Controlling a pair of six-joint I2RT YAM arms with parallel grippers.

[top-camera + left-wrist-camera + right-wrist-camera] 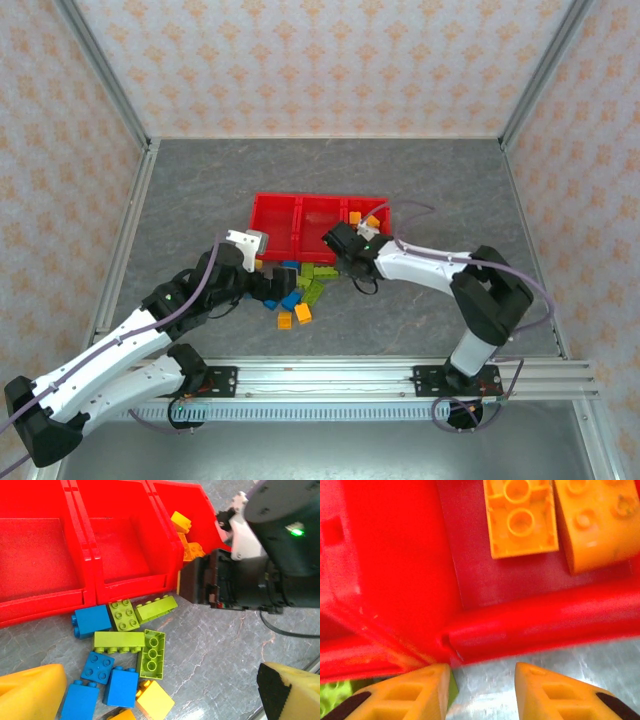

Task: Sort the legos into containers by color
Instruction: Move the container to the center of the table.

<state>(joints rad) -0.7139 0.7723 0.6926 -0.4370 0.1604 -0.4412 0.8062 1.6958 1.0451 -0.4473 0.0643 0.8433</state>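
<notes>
The red tray [275, 218] sits mid-table, its right compartment holding orange bricks [520, 517]. Unsorted legos [298, 290] lie heaped just near of its front wall. The left gripper [264, 286] hangs spread and empty over the heap, nearer it than the right gripper [482, 690], partly shut and empty at that wall. A long lime brick [119, 641] lies parallel to the wall.

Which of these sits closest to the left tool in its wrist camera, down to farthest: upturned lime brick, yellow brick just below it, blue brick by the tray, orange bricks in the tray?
From the left tool:
1. Orange-yellow brick, bottom, between the pads.
2. Upturned lime brick, just beyond.
3. Blue brick, left, by the red tray's wall.
4. Orange bricks, inside the right compartment.
</notes>
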